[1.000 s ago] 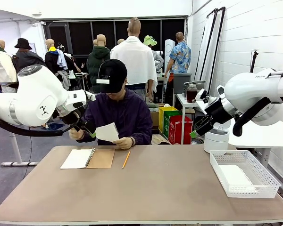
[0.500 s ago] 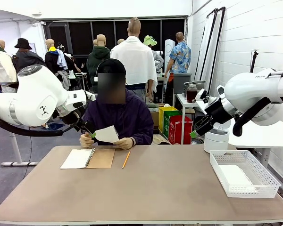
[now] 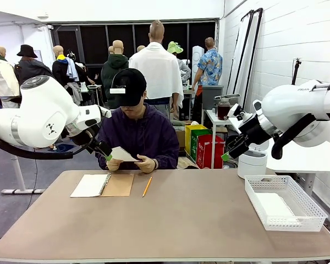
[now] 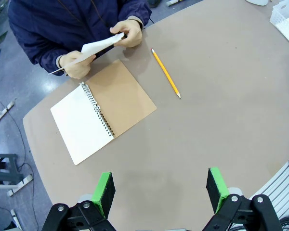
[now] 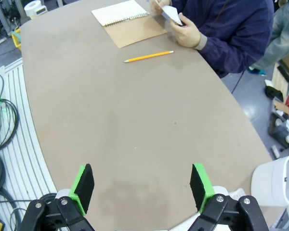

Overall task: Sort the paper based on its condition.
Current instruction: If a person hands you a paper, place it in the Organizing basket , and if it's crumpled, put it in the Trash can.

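Note:
The person at the far side holds a white sheet of paper (image 3: 122,154) in both hands, bent over between them, just above the table's far edge. The left wrist view has that paper (image 4: 98,45) at the top and the right wrist view has it (image 5: 171,13) at the top too. My left gripper (image 3: 102,150) hangs high at the far left, close to the person's hands, open and holding nothing (image 4: 160,187). My right gripper (image 3: 230,150) hovers high at the far right, also open and holding nothing (image 5: 141,184).
An open spiral notebook (image 3: 103,185) with a brown cover lies at the far left of the table, a yellow pencil (image 3: 147,186) beside it. A white mesh basket (image 3: 297,225) with flat white paper inside stands at the right edge. A white bin (image 3: 252,163) sits on the table at its far right edge.
The person has lowered the sheet from upright in front of the chest and bent it over between both hands. Neither arm has moved.

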Motion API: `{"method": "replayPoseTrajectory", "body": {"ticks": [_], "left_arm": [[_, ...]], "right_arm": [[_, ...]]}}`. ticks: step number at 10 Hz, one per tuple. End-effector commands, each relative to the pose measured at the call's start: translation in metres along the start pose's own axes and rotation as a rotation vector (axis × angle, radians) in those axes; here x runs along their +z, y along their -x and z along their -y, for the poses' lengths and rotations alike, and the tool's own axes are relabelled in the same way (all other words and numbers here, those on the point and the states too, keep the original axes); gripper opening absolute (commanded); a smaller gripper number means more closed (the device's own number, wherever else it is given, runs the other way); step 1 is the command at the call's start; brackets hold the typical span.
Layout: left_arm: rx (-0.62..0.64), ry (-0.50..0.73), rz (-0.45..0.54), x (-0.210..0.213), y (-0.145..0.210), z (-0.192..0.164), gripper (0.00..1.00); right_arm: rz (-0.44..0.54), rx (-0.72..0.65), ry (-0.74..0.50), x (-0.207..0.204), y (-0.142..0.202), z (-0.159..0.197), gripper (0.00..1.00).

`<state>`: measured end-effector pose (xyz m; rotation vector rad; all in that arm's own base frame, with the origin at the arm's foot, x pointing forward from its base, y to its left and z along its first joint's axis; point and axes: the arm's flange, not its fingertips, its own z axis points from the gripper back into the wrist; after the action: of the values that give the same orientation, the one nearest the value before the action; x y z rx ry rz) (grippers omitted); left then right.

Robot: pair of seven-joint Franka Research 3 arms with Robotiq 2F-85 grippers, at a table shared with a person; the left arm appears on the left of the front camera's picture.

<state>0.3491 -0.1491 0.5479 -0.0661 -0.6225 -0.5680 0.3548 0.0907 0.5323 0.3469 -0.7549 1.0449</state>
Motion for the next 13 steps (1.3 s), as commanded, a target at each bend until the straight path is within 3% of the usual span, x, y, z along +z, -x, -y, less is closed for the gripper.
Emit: {"method": "replayPoseTrajectory", "body": {"ticks": [1,9,10,13], "left_arm": [[0.001,0.002,0.000,0.000,0.000,-0.001,1.00],[0.001,0.002,0.000,0.000,0.000,-0.001,1.00],[0.001,0.002,0.000,0.000,0.000,-0.001,1.00],[0.001,0.002,0.000,0.000,0.000,-0.001,1.00]], "right_arm": [[0.002,-0.002,-0.002,0.000,0.001,0.000,1.00],[0.000,0.000,0.000,0.000,0.000,0.000,1.00],[-0.013,-0.100,-0.010,-0.003,-0.005,0.004,1.00],[-0.110,-0.613,-0.071,-0.023,-0.017,0.024,1.00]]}}
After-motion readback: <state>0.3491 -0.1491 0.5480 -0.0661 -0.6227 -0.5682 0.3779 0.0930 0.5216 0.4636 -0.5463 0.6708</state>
